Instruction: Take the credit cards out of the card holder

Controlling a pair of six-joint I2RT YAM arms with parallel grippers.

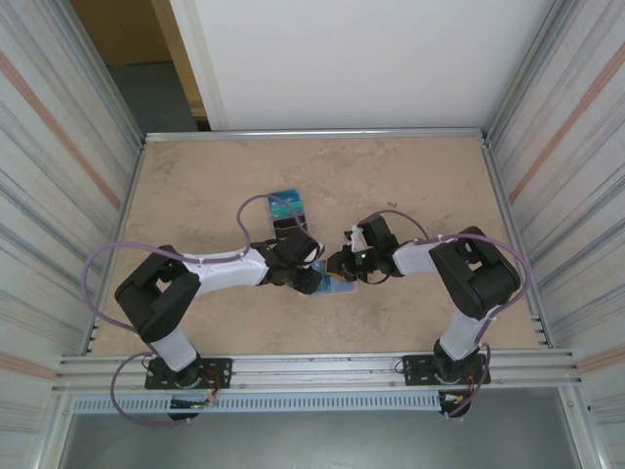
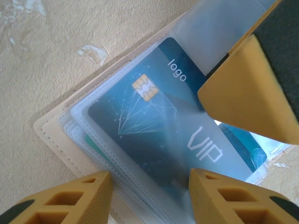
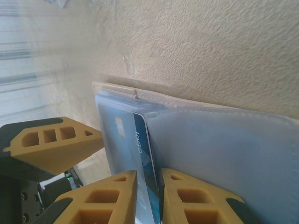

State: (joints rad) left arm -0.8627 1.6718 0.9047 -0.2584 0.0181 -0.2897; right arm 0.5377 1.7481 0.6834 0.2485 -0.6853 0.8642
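The card holder lies open and flat on the table, directly under the tips of both claws, which meet nose to nose over it. It shows a beige stitched border, a stack of clear plastic sleeves and, to the right of the right claw's fingers, a pale blue glossy flap. A little tab sits on the beige edge farthest ahead of that claw. The credit card is dark blue shading to teal, with a gold chip, a fine line-drawn diamond and the white words "logo" and "VIP". From the left claw its long axis runs slantwise, from ahead and to the left down toward the right-hand finger, with the chip end farther from the claw. That claw hangs spread, its two yellow fingers standing apart on either side of the card and sleeves, gripping nothing. The right claw is pressed nearly together on the edge of the credit card, which runs straight ahead out of the narrow gap between its fingers. A small pile of cards lies beyond the left claw, apart from the card holder.
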